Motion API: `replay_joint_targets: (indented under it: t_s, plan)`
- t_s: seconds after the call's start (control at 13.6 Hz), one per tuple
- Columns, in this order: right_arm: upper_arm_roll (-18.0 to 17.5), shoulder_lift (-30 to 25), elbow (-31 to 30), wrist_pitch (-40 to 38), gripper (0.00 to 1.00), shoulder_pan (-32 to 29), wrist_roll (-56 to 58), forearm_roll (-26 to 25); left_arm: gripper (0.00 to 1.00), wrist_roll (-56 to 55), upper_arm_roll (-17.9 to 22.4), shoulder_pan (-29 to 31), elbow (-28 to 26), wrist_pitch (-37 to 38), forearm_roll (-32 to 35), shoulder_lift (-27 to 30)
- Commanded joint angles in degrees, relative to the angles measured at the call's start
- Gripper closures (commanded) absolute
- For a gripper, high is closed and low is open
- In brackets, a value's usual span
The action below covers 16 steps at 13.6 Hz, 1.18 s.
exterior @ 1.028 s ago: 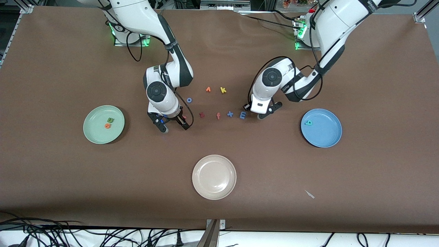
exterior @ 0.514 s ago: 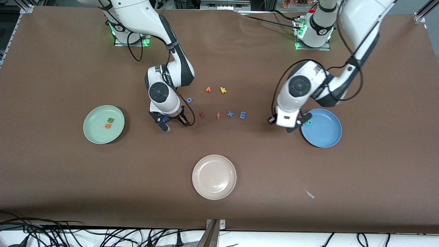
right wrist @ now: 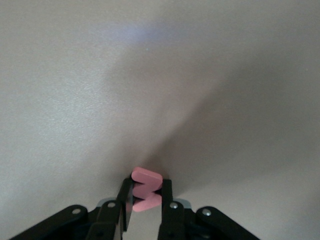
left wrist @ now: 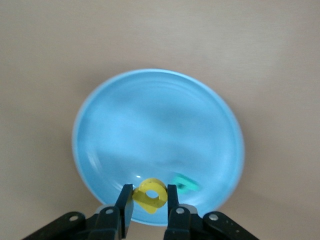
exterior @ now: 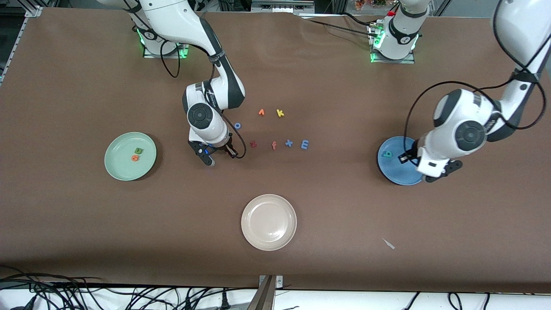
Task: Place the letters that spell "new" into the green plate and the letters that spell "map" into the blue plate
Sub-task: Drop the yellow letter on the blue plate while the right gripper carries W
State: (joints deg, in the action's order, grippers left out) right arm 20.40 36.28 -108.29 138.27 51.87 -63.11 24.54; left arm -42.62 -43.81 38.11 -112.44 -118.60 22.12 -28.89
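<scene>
left tool [left wrist: 148,207] carried yellow a [left wrist: 149,194] over blue plate [left wrist: 150,125].

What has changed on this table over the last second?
The left tool, gripping the yellow a, swung from beside the light blue m to over the blue plate. The right tool closed on the salmon-red w. Plates and loose letters stayed put.

Bright, even light from above

Small soft shadows lie on the brown worktop [exterior: 327,206]. The blue plate [left wrist: 160,125] looks smeared, and the right wrist view looks hazy.
</scene>
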Motion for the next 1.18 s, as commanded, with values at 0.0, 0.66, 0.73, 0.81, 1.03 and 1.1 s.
replay_joint_targets:
  t_s: [0.0,0.66,0.73,0.81,1.03,1.1]
  plan:
    - [0.25,0.37,5.35,-8.76,1.0,-2.81,6.47,0.86,0.86,4.64,-1.02,2.83,-0.06,0.74,1.34,-3.27]
    - [15.97,-7.01,0.56,-25.87,1.0,-4.84,45.32,-8.79,0.0,3.69,-1.18,2.41,0.56,0.74,1.35,-5.4]
    - [16.94,-7.27,-1.81,-23.51,1.0,-4.84,48.57,-9.42,0.0,2.29,-3.8,2.32,0.56,0.92,0.65,-5.04]
    - [18.25,-8.41,-4.71,-20.52,1.0,-4.84,52.78,-9.43,0.0,-1.12,-6.53,2.32,0.56,0.83,0.12,-5.04]
    - [22.73,-11.93,-13.15,-12.17,1.0,-4.84,66.66,-9.43,0.0,-11.4,-12.61,-1.53,0.65,-0.05,0.29,-5.65]
    - [24.4,-12.02,-14.74,-10.14,1.0,-4.84,71.76,-9.25,0.0,-13.61,-12.62,-4.94,1.08,-1.7,0.2,-5.74]
